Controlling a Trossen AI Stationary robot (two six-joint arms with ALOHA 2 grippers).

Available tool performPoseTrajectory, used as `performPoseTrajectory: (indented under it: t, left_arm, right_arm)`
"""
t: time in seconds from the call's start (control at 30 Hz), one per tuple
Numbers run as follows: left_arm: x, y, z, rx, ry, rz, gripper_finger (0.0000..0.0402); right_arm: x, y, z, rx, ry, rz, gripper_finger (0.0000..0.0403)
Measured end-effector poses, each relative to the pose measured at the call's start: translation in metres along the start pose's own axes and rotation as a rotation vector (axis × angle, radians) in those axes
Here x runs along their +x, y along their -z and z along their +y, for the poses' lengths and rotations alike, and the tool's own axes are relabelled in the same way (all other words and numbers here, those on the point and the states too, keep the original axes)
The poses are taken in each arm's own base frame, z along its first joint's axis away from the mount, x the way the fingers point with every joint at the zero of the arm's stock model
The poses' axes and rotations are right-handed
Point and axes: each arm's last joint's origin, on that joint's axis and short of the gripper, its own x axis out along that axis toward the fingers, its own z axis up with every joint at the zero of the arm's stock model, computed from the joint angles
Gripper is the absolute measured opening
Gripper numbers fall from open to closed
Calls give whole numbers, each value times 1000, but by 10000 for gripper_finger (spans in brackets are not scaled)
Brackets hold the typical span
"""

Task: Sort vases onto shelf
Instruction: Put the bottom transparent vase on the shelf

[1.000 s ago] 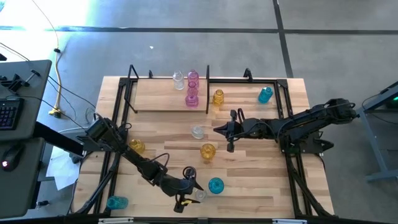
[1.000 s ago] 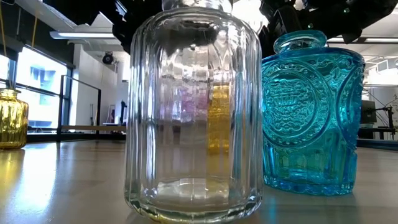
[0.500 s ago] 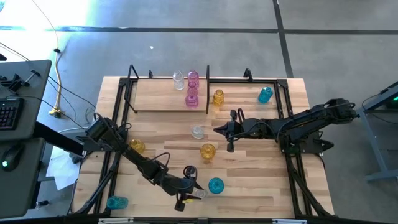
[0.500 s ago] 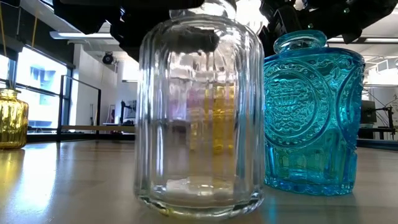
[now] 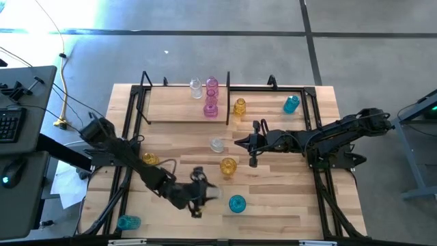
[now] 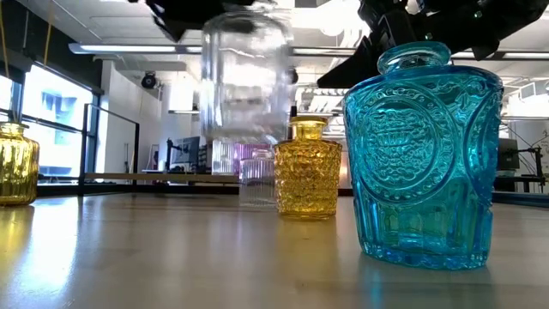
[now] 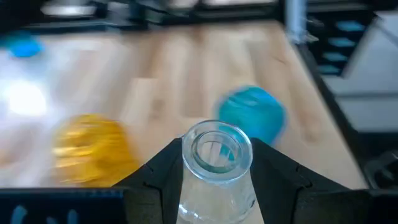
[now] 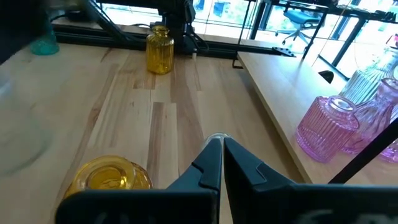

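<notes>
My left gripper (image 5: 203, 193) is shut on a clear ribbed vase (image 7: 216, 169) and holds it in the air near the table's front; the low view shows this vase (image 6: 247, 79) above the others. A teal vase (image 5: 237, 203) and an amber vase (image 5: 228, 166) stand on their bases close by. Farther back, another clear vase (image 5: 217, 144) stands in front of my right gripper (image 5: 240, 142). That gripper hangs shut over the table's middle, touching nothing. The shelf (image 5: 179, 109) at the far edge carries pink and clear vases. My left gripper pinches the clear vase's neck between its two fingers (image 7: 163, 177), one on each side. The open mouth (image 7: 217, 148) stands up above the fingers. The vase is lifted clear of the table and roughly upright in the low view.
A second amber vase (image 5: 150, 160) stands at the left beside my left arm. Another teal vase (image 5: 128, 222) sits at the front left, inside the black frame rail. Pink vases (image 8: 326, 127) stand on the shelf board. Bare wood lies along the front right.
My left gripper has risen and drawn back from the table's near edge toward its middle, tipping nearer to level. The clear vase has come with it, off the table and up above the other vases.
</notes>
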Motion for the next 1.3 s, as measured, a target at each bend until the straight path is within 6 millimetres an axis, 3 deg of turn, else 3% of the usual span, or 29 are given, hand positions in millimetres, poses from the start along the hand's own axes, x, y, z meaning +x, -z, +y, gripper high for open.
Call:
performPoseTrajectory:
  t: [0.27,0.57,0.67,0.93,1.1,1.3]
  left_arm:
    - [-47,8,53,-148,-268,-17,143]
    - [-73,20,152,-232,-668,-77,143]
    - [-75,21,189,-256,-741,-84,143]
    - [-72,25,274,-327,-712,-162,143]
    - [-65,34,306,-338,-711,-166,143]
    - [-49,51,328,-376,-714,-133,143]
  right_arm:
    - [0,0,0,-49,-1,-1,0]
    - [0,-4,-3,-102,28,-36,0]
    - [2,-6,-11,-107,74,-54,0]
    - [5,-5,-42,-121,191,-54,0]
    - [6,-3,-51,-113,220,-39,0]
    - [6,-2,-51,-93,218,-33,0]
